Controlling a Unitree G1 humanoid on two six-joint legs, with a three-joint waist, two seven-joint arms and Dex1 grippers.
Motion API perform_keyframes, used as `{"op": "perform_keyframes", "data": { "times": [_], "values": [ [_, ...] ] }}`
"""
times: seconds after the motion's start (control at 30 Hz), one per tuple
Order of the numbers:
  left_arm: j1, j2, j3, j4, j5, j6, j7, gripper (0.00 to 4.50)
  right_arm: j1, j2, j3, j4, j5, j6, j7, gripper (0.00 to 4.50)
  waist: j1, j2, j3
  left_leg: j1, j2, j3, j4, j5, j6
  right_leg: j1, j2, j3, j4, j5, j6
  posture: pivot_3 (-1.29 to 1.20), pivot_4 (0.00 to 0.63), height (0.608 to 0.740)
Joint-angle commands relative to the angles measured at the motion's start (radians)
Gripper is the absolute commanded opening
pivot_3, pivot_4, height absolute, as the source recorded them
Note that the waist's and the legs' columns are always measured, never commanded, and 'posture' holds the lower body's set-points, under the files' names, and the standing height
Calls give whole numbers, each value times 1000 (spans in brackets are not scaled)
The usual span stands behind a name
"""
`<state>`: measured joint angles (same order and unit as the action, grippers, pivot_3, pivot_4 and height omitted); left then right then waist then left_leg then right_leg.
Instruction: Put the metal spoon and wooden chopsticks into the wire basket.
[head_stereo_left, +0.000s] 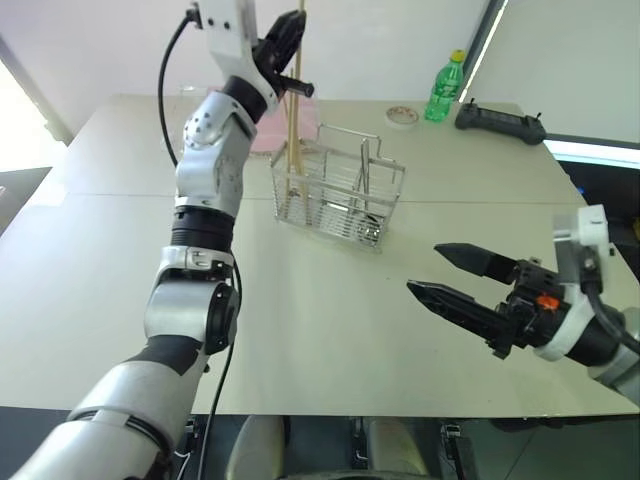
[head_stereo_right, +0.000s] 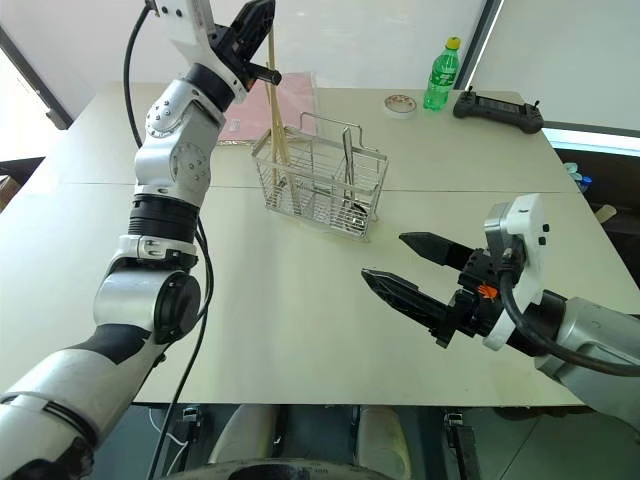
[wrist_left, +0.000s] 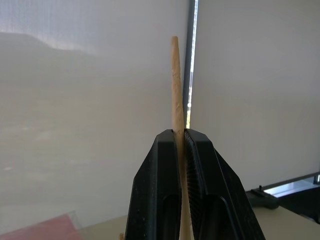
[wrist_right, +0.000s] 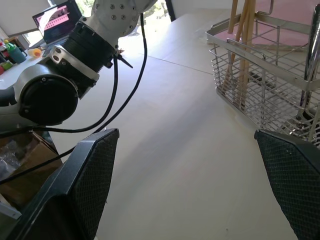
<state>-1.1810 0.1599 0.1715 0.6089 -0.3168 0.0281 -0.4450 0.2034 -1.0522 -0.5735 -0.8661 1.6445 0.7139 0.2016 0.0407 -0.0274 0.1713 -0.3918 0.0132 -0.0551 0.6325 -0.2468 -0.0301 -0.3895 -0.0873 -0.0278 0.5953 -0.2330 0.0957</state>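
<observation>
A chopstick (wrist_left: 176, 95) is clamped in the L end effector (head_stereo_left: 285, 52) above the basket (head_stereo_left: 338, 190), lower ends inside it. The R end effector (head_stereo_left: 455, 278) is held apart over the worktop (head_stereo_left: 330, 330).

The wire basket (head_stereo_left: 338, 195) is shiny bare metal, the wooden chopsticks (head_stereo_left: 293, 130) matt pale wood (faintly rough-grained up close), the table (head_stereo_left: 330, 320) smooth matt, the green bottle (head_stereo_left: 445, 88) glossy plastic.

Left arm's stretched way up and forward, its pincer (head_stereo_left: 287, 52) raised high with both fingers (wrist_left: 160, 190) pinched tight on a chopstick (wrist_left: 176, 100). Right arm's bent low, wrist roughly level, its pincer (head_stereo_right: 405, 265) spread wide, gripping nothing, aimed toward the left arm.
</observation>
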Motion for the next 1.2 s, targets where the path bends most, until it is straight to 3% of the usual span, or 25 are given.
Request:
{"op": "perform_keyframes", "data": {
  "times": [0.03, 0.2, 0.23, 0.47, 0.53, 0.6, 0.7, 0.83, 0.93, 1.2],
  "values": [
    [-2, -7, 4, -18, -9, -19, -10, 1659, 3, -5, -46, -20, 29, -19, -6, 4466, 0, 0, 0, 0, 0, 0, 0, 0, 0, 0, 0, 0, 0, 0, 0, 0, 150, 721],
    [11, -12, 7, -29, -20, 8, -23, 4227, 2, -7, -54, -13, 36, -16, -7, 4466, 0, 0, 0, 0, 0, 0, 0, 0, 0, 0, 0, 0, 0, 0, 0, 0, 150, 721],
    [15, -12, 9, -38, -25, 18, -22, 4471, 2, -7, -54, -12, 35, -15, -6, 4466, 0, 0, 0, 0, 0, 0, 0, 0, 0, 0, 0, 0, 0, 0, 0, 0, 150, 721],
    [25, 27, 14, -117, -69, 142, -44, 4471, -3, -5, -43, -3, 21, -13, 2, 4466, -1, 0, 0, 0, 0, 0, 0, 0, 0, 0, 0, 0, 0, 0, 0, 0, 150, 721],
    [18, 84, 15, -156, -116, 263, -112, 4471, -1, -7, -47, 5, 5, -6, 9, 4466, -3, 0, 0, 0, 0, 0, 0, 0, 0, 0, 0, 0, 0, 0, 0, 0, 150, 721],
    [39, 207, -13, -233, -187, 431, -293, 4471, 7, -12, -71, 26, -20, 6, 33, 4466, -7, 0, 0, 0, 0, 0, 0, 0, 0, -1, 0, 0, 1, 0, 0, 0, 150, 721],
    [151, 475, -107, -372, -205, 499, -670, 4471, 16, -15, -118, 90, -65, 24, 79, 4466, -34, 2, -1, 1, 2, 0, -2, 0, 0, -2, 2, 1, 2, 0, -1, 0, 150, 721],
    [302, 704, -190, -429, -133, 414, -926, 4471, 24, -17, -137, 134, -124, 47, 154, 4466, -27, 8, -4, 2, 3, 0, -3, 0, 1, -2, 2, 1, 2, -3, -5, 0, 150, 721],
    [384, 828, -227, -414, -49, 329, -1017, 4471, 25, -19, -128, 164, -176, 63, 200, 4466, -22, 7, -3, 1, 3, -2, -2, 0, 1, -2, 3, 0, 2, -3, -5, 0, 150, 721],
    [400, 845, -216, -383, 11, 295, -994, 4471, -23, -5, -71, 217, -274, 78, 268, 4466, -12, 7, -3, 0, 3, 7, -1, -1, 0, -3, -7, 0, -1, -2, -6, 0, 150, 721]
  ]
}}
